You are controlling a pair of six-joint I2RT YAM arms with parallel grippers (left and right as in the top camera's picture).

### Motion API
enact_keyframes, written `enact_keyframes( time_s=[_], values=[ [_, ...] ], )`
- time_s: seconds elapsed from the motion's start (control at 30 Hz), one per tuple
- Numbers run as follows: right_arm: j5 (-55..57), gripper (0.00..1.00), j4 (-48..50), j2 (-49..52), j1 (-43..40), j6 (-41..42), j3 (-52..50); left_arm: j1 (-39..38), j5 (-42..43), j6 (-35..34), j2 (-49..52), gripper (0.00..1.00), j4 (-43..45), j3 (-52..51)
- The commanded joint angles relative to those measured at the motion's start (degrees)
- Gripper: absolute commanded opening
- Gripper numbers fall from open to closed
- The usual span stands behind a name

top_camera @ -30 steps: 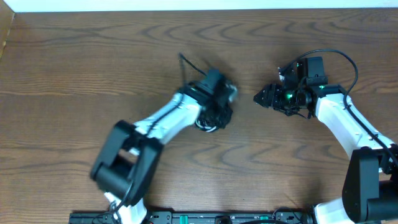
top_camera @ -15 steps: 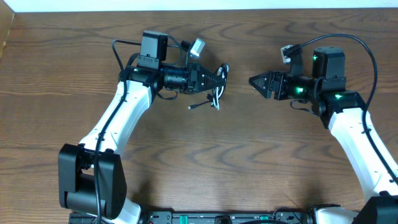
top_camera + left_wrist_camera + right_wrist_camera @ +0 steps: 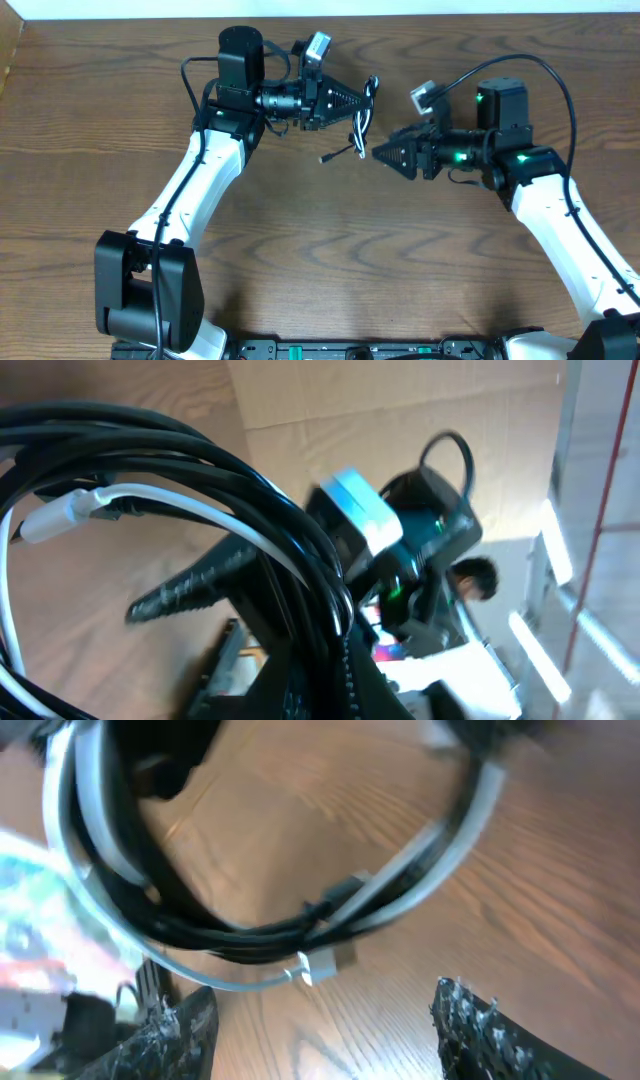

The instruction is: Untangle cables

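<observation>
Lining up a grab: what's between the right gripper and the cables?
Nothing but bare table, seen overhead, between the right gripper and the cables hanging from the shut left gripper.

Left end effector [image 3: 366, 98] lifted the cables [image 3: 358, 128] up; right end effector [image 3: 379, 153] moved closer.

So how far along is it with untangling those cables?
Done: the left gripper is shut on the cables and holds them up, seemingly off the table. In hand: the right gripper, open, points at them, probably to take a strand. Left: nearly everything. In the right wrist view, white and black cables loop together in one bunch, none laid apart.
</observation>
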Motion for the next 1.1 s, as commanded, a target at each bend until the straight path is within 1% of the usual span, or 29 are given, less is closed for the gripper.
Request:
enact_keyframes(
  time_s=[0.0,0.23,0.43,0.57,0.6,0.63,0.67,0.73,0.77,0.8,0.93,1.07],
  values=[
    [-3.7,0.63,1.0,0.3,1.5,-8.1,0.7,0.0,-1.0,-9.1,0.1,0.07,0.5,0.5],
    [-3.3,0.62,5.3,0.3,2.2,-9.9,0.7,0.0,-1.0,-11.5,0.1,0.07,0.5,0.5],
    [-3.3,0.58,7.9,0.8,3.5,-10.5,0.7,0.0,-1.2,-11.7,0.0,0.07,0.5,0.5],
    [-3.3,0.53,10.6,3.2,4.3,-10.2,0.7,-0.1,-1.6,-13.1,0.1,0.07,0.5,0.5],
    [-3.6,0.51,11.4,3.9,4.4,-9.8,0.7,-0.2,-1.6,-13.1,0.0,0.08,0.5,0.5],
    [-3.6,0.46,12.5,4.6,4.4,-8.6,0.7,-0.2,-1.6,-13.1,0.1,0.07,0.5,0.5],
    [-3.6,0.38,13.4,5.1,4.4,-7.2,0.7,-0.2,-1.6,-13.0,0.0,0.07,0.5,0.5],
    [-3.6,0.13,15.7,5.5,4.3,-3.1,0.7,-0.3,-1.7,-13.0,0.1,0.07,0.5,0.5],
    [-3.6,0.06,16.7,5.5,4.2,-1.1,0.7,-0.2,-1.7,-12.8,0.0,0.07,0.5,0.5],
    [-3.5,0.02,17.6,5.5,4.0,0.8,0.7,-0.3,-1.9,-12.6,0.1,0.08,0.5,0.5],
    [-3.5,0.01,19.5,5.5,2.1,9.3,0.7,-0.2,-3.7,-11.2,0.1,0.07,0.5,0.5],
    [-2.2,0.01,17.6,5.5,-0.7,18.1,0.7,-0.2,-6.9,-5.9,0.1,0.08,0.5,0.4]
  ],
)
